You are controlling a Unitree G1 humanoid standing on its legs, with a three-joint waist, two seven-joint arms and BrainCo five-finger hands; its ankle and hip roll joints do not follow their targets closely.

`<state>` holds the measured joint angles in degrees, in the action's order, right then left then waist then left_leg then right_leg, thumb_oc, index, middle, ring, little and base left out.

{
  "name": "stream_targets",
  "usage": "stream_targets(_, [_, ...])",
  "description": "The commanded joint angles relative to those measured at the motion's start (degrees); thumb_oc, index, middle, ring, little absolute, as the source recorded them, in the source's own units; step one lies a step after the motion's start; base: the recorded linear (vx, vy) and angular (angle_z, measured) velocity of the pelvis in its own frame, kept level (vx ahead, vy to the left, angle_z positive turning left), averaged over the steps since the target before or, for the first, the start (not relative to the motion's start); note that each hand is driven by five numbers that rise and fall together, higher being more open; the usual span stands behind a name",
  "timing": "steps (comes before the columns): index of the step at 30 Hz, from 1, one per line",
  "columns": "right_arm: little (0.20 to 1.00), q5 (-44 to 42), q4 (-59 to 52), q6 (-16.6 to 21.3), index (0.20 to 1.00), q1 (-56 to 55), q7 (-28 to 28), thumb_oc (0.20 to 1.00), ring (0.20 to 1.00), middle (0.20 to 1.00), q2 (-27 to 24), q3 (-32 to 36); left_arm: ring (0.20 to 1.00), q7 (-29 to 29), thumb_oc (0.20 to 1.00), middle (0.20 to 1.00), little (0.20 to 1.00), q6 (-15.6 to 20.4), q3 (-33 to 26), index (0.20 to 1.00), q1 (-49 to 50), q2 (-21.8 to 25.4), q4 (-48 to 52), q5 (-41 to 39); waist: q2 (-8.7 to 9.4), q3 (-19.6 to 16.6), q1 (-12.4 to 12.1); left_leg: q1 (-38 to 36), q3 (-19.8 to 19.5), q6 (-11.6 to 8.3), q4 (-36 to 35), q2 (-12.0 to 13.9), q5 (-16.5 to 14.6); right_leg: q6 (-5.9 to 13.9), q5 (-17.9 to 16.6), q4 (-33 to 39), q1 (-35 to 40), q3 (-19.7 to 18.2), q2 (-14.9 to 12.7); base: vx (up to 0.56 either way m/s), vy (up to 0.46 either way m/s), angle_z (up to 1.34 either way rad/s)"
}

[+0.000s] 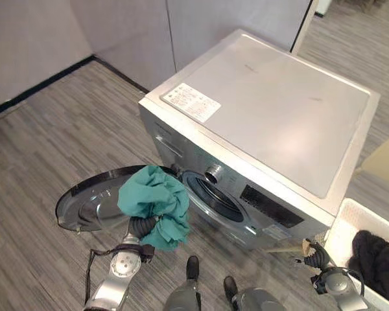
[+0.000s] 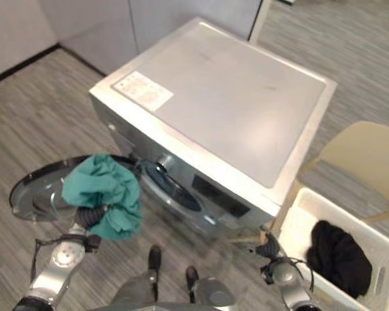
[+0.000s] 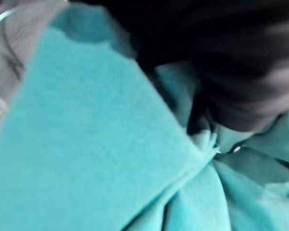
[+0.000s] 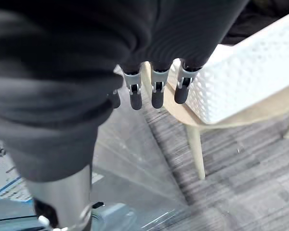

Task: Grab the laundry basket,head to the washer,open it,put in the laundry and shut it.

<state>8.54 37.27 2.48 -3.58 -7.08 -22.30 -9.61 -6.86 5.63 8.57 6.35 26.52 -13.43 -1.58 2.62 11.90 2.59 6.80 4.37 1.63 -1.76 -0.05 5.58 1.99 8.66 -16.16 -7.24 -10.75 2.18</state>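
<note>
A bunched teal cloth (image 1: 155, 201) hangs in the air over my left hand (image 1: 142, 227), just in front of the washer's round opening (image 1: 211, 194). The cloth (image 3: 86, 144) covers that hand. The silver washer (image 1: 279, 110) has its round door (image 1: 91, 201) swung wide open to the left. A white laundry basket (image 1: 350, 217) stands to the washer's right with a dark garment (image 2: 337, 256) inside. My right hand (image 1: 318, 254) hovers low beside the basket's near corner (image 4: 250, 82), its fingers (image 4: 156, 94) relaxed and holding nothing.
The basket rests on a beige chair (image 2: 369, 155) whose leg (image 4: 196, 154) stands on the grey plank floor. Grey wall panels (image 1: 117, 32) with a black skirting run behind the washer. An open stretch of floor (image 1: 65, 129) lies left of the door.
</note>
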Motion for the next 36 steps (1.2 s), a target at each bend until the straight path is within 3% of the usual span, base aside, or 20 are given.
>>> stream_targets(1, [1.000,0.1,0.1,1.5,1.000,2.4,-0.3,1.000,1.000,1.000,0.4,0.4,0.200,-1.7,0.200,0.200,0.200,2.9,-3.2,0.200,0.2,3.4,4.3,-0.3,1.71,-0.7,-2.0,1.9,-0.2,-1.32,6.1,1.3,-6.4,5.40,-5.6,0.9,2.1,7.3,-6.2,0.02,0.172,-1.62])
stream_targets(2, [1.000,-0.2,0.0,1.6,1.000,2.9,-0.2,1.000,1.000,1.000,0.6,0.4,0.200,-2.0,0.200,0.200,0.200,2.9,-3.6,0.200,0.2,3.5,4.1,-0.5,1.48,-0.8,-2.5,0.2,1.9,-1.49,4.6,1.6,-6.5,4.71,-5.3,0.5,1.6,13.5,-7.4,0.04,0.121,-1.20])
stream_targets(3, [1.000,-0.1,0.1,1.6,1.000,2.7,-0.1,1.000,1.000,1.000,0.8,0.4,0.200,-1.8,0.200,0.200,0.200,2.9,-3.7,0.200,0.3,3.4,3.9,-0.4,1.43,-1.2,-2.5,-0.5,2.5,-1.53,3.9,1.5,-6.3,5.01,-4.9,1.3,1.8,16.0,-7.4,0.10,0.202,-1.20])
stream_targets(4, [1.000,0.0,0.7,1.5,1.000,3.0,-0.1,1.000,1.000,1.000,0.7,0.3,0.200,-2.0,0.200,0.200,0.200,3.0,-4.4,0.200,0.7,2.9,2.8,-0.7,1.69,-1.9,-2.2,-1.9,4.8,-1.82,2.7,1.0,-6.2,4.42,-4.1,5.5,2.1,20.7,-6.0,0.08,0.091,-0.68])
stream_targets(5, [1.000,0.0,0.7,1.5,1.000,3.0,-0.1,1.000,1.000,1.000,0.7,0.3,0.200,-2.0,0.200,0.200,0.200,3.1,-4.4,0.200,0.8,2.9,2.7,-0.7,1.66,-1.9,-2.2,-2.0,4.8,-1.85,2.6,1.1,-6.2,4.40,-4.2,5.7,2.3,20.8,-5.9,0.08,0.104,-0.82])
stream_targets(7, [1.000,0.0,1.9,1.3,1.000,2.8,-0.2,1.000,1.000,1.000,0.9,0.0,0.200,-2.1,0.200,0.200,0.200,2.9,-5.6,0.200,1.4,2.5,1.7,-1.2,1.72,-1.9,-2.7,-3.2,6.5,-2.17,2.7,0.6,-7.1,3.63,-3.8,8.9,2.3,25.4,-5.1,0.08,0.006,-0.54])
stream_targets(8, [1.000,-0.3,1.8,1.4,1.000,2.2,-0.7,1.000,1.000,1.000,0.9,0.7,0.200,-2.1,0.200,0.200,0.200,2.9,-5.8,0.200,1.6,2.5,1.7,-0.9,1.93,-1.9,-2.4,-2.9,6.4,-2.34,4.1,0.5,-7.8,3.29,-3.4,9.9,2.6,25.2,-4.9,0.10,-0.036,-0.24])
stream_targets(10, [1.000,-1.0,2.2,1.2,1.000,1.1,-0.4,1.000,1.000,1.000,1.0,1.7,0.200,-1.9,0.200,0.200,0.200,2.8,-6.4,0.200,2.5,1.2,1.0,-0.7,2.51,-1.3,-1.7,-2.1,5.9,-2.28,8.7,-0.2,-8.6,2.42,-4.1,11.2,3.4,20.0,-3.7,0.08,-0.010,0.12])
stream_targets(11, [1.000,-2.0,3.6,1.2,1.000,1.4,-0.8,1.000,1.000,1.000,0.7,1.7,0.200,-1.7,0.200,0.200,0.200,3.0,-6.3,0.200,2.5,0.7,0.2,-1.1,2.59,-0.5,-2.1,0.6,5.3,-3.17,15.3,-0.1,-7.5,1.21,-4.5,12.2,4.6,19.1,-3.6,0.03,-0.004,0.39])
stream_targets(12, [1.000,-2.1,3.6,1.2,1.000,1.5,-0.8,1.000,1.000,1.000,0.7,1.8,0.200,-1.7,0.200,0.200,0.200,3.0,-6.3,0.200,2.4,0.7,0.2,-1.1,2.62,-0.7,-2.1,0.9,5.3,-3.18,15.3,-0.1,-7.3,1.18,-4.7,12.3,4.3,19.1,-3.6,-0.05,0.002,0.30])
stream_targets(13, [1.000,-2.9,4.3,1.0,1.000,2.0,-0.8,1.000,1.000,1.000,0.1,2.1,0.200,-2.0,0.200,0.200,0.200,3.0,-6.5,0.200,2.2,0.4,-1.5,-1.8,2.47,0.4,-2.8,4.4,2.2,-4.77,20.6,-0.5,-5.4,0.57,-4.8,12.8,4.5,18.5,-3.7,-0.05,0.020,0.00])
stream_targets(14, [1.000,-2.9,4.3,1.0,1.000,2.1,-0.8,1.000,1.000,1.000,0.1,2.1,0.200,-2.0,0.200,0.200,0.200,3.0,-6.5,0.200,2.2,0.4,-1.5,-1.8,2.51,0.3,-2.7,4.6,2.1,-4.76,20.5,-0.6,-5.1,0.56,-5.0,12.9,4.3,18.6,-3.7,-0.01,0.074,-0.03])
stream_targets(16, [1.000,-2.9,5.1,0.9,1.000,2.6,-0.8,1.000,1.000,1.000,-0.2,1.8,0.200,-1.7,0.200,0.200,0.200,2.4,-6.0,0.200,2.5,0.3,-3.0,-1.6,2.09,-0.3,-2.9,5.1,-1.3,-3.76,15.8,-0.4,-8.4,1.45,-4.3,13.5,4.3,17.9,-4.6,0.07,0.100,-0.20])
stream_targets(21, [1.000,-3.7,6.3,0.8,1.000,3.4,-1.6,1.000,1.000,1.000,-0.4,2.5,0.200,-2.0,0.200,0.200,0.200,2.1,-4.9,0.200,1.8,-0.1,-5.7,-2.6,0.83,-0.5,-3.1,5.2,-6.8,-4.22,7.9,1.3,-6.4,2.09,-3.0,12.0,3.5,15.3,-5.0,0.07,0.144,-0.24])
stream_targets(25, [1.000,-4.0,6.8,0.8,1.000,3.3,-2.0,1.000,1.000,1.000,-0.2,3.4,0.200,-1.7,0.200,0.200,0.200,1.7,-4.1,0.200,1.2,-0.1,-6.7,-2.7,-0.08,-0.5,-2.2,4.2,-5.8,-3.72,7.7,1.2,-6.4,2.48,-2.0,8.5,2.1,15.1,-5.9,0.02,0.197,-0.23])
stream_targets(28, [1.000,-5.2,6.6,0.7,1.000,6.2,-3.2,1.000,1.000,1.000,-0.1,2.7,0.200,-2.9,0.200,0.200,0.200,1.9,-3.7,0.200,-1.0,0.8,-8.8,-3.8,0.25,3.1,-2.1,7.3,-3.0,-2.14,12.7,0.5,-8.5,2.77,-2.3,0.1,-5.3,12.9,-6.6,-0.24,0.229,-0.51])
stream_targets(33, [1.000,-7.6,4.2,0.8,1.000,8.9,-5.3,1.000,1.000,1.000,0.2,1.3,0.200,-5.6,0.200,0.200,0.200,2.5,-2.8,0.200,-4.5,1.0,-10.2,-4.8,1.71,6.3,-2.8,17.2,-0.5,-0.27,24.8,1.3,-13.5,1.65,-0.5,-8.6,-15.1,13.0,-7.1,-0.17,0.029,-0.44])
stream_targets(34, [1.000,-8.8,2.8,1.4,1.000,10.0,-6.2,1.000,1.000,1.000,0.2,0.8,0.200,-6.7,0.200,0.200,0.200,2.5,-0.9,0.200,-6.7,1.1,-10.9,-3.8,2.03,7.5,-2.6,21.9,-0.4,0.37,30.4,1.8,-15.1,0.96,0.8,-12.8,-19.2,13.5,-7.3,-0.14,-0.006,-0.15])
stream_targets(35, [1.000,-8.8,2.8,1.5,1.000,10.0,-6.2,1.000,1.000,1.000,0.2,0.9,0.200,-6.7,0.200,0.200,0.200,2.5,-0.9,0.200,-6.8,1.1,-10.9,-3.8,1.99,7.4,-2.6,22.2,-0.4,0.37,30.6,1.8,-15.2,0.96,0.9,-12.9,-19.4,13.5,-7.2,-0.06,-0.022,-0.11])
stream_targets(36, [1.000,-9.3,2.2,1.4,1.000,10.4,-6.6,1.000,1.000,1.000,0.2,0.7,0.200,-6.9,0.200,0.200,0.200,2.5,0.1,0.200,-7.8,1.1,-11.1,-3.5,2.05,7.7,-2.3,24.1,-0.8,0.18,34.1,2.0,-17.8,0.89,3.3,-15.4,-20.8,13.2,-7.3,0.02,-0.017,-0.04])
